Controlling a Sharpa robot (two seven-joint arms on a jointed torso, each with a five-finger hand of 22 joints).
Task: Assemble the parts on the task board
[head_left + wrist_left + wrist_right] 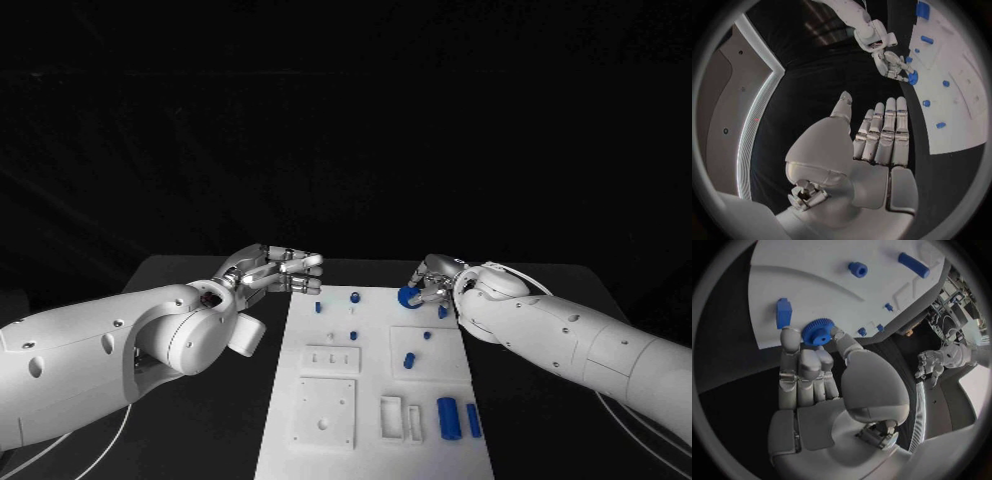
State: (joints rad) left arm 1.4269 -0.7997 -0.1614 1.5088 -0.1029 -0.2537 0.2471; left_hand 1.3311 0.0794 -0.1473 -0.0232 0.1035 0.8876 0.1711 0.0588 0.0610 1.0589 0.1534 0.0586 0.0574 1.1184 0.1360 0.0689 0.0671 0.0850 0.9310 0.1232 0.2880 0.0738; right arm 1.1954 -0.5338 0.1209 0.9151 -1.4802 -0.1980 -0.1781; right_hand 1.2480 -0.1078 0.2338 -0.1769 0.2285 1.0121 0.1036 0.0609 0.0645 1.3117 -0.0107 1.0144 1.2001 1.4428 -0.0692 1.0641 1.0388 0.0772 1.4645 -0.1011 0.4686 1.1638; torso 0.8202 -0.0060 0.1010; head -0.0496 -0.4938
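Blue cylinders (459,417) near task board (375,440) edge (gear (411,297) in right hand (437,283))

Task board (378,400): white plate, lay flat mid-table. Blue gear (816,333): toothed, stood at the board's far end, pinched in the right hand (807,365). Two blue cylinders (459,417) lay side by side, near right corner.

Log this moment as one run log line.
right hand: pinching blue gear at task board far end | left hand: open, beside board
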